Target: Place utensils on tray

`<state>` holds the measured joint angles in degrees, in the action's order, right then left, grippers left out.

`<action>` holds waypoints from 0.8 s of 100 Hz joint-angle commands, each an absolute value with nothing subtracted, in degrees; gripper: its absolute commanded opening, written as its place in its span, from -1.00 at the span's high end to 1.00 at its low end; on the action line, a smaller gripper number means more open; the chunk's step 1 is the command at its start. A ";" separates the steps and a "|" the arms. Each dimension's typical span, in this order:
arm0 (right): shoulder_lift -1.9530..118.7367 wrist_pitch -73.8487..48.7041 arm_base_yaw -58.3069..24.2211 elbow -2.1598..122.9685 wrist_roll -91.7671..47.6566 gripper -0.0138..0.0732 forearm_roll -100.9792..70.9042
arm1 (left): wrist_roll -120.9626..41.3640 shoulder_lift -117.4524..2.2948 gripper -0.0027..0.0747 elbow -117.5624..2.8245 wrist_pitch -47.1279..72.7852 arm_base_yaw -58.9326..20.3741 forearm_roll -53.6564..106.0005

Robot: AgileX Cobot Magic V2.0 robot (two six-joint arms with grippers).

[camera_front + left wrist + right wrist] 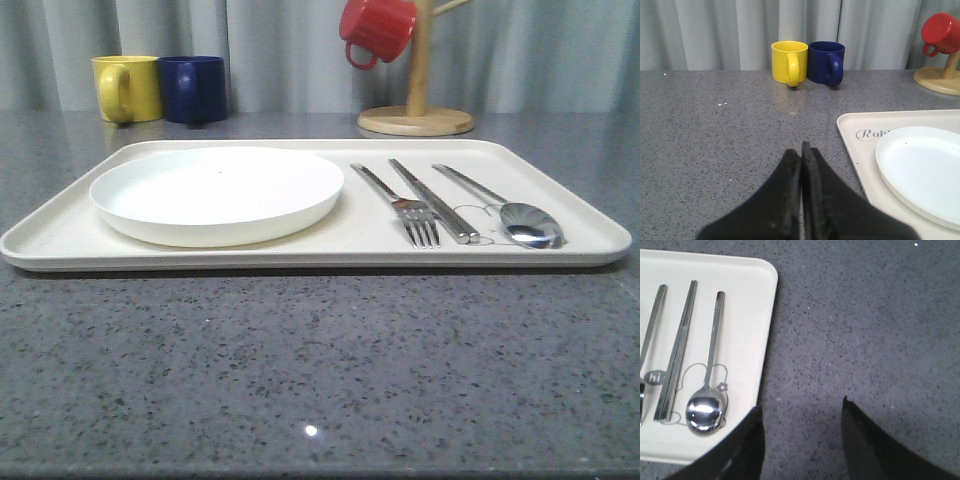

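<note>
Three utensils, fork (pixel 412 213), chopsticks (pixel 433 200) and spoon (pixel 503 208), lie parallel on the tray (pixel 330 255), handles pointing away from the robot, just beside the part-open, empty right gripper (pixel 802 412), apparently nearer than the closed left gripper (pixel 801 150).

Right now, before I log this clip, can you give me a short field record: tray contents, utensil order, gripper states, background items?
tray: large cream rectangular tray on the grey speckled table
plate: round white plate on the tray's left half
utensils: silver four-tined fork, pair of flat metal chopsticks, oval-bowled spoon, left to right on the right half, apart
left gripper: shut, empty, over the table beside the tray
right gripper: open, empty, beside the tray's corner
background: yellow mug, dark blue mug, red mug on a wooden stand
</note>
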<state>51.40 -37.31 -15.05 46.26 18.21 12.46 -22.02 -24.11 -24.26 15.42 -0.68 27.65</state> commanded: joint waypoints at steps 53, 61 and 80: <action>18.40 -31.91 -14.68 27.44 17.62 0.76 18.40 | -21.61 -24.37 0.98 -25.78 11.42 -0.63 28.25; 18.21 -31.85 -14.68 27.44 17.62 0.83 18.78 | -21.61 -24.37 0.98 -25.78 11.42 -0.63 28.25; 18.21 -32.80 -14.68 27.44 17.62 0.84 18.77 | -21.61 -24.37 0.98 -25.78 11.42 -0.63 28.25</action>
<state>18.01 -36.07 -14.98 26.06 18.21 16.99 -22.02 -24.11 -24.26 15.42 -0.68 27.65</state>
